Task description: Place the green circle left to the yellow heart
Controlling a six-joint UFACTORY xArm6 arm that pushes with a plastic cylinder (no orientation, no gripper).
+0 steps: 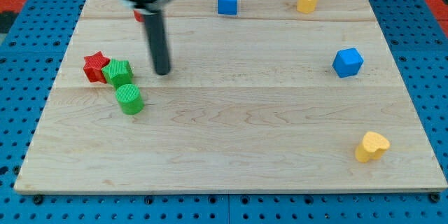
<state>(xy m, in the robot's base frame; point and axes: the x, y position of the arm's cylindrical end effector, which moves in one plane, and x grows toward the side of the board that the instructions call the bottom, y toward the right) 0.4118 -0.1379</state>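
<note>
Our green circle (129, 99) sits at the board's left, touching a green block (118, 73); it looks light, rigid and prone to rolling off-line. Our tip (162, 72) holds nothing, bare just up-right of it. We'd push its left face toward the yellow heart (371, 146).

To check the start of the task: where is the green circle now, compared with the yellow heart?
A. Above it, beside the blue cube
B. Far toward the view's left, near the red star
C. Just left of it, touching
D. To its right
B: the green circle lies far to the view's left of the yellow heart, close to the red star.
</note>
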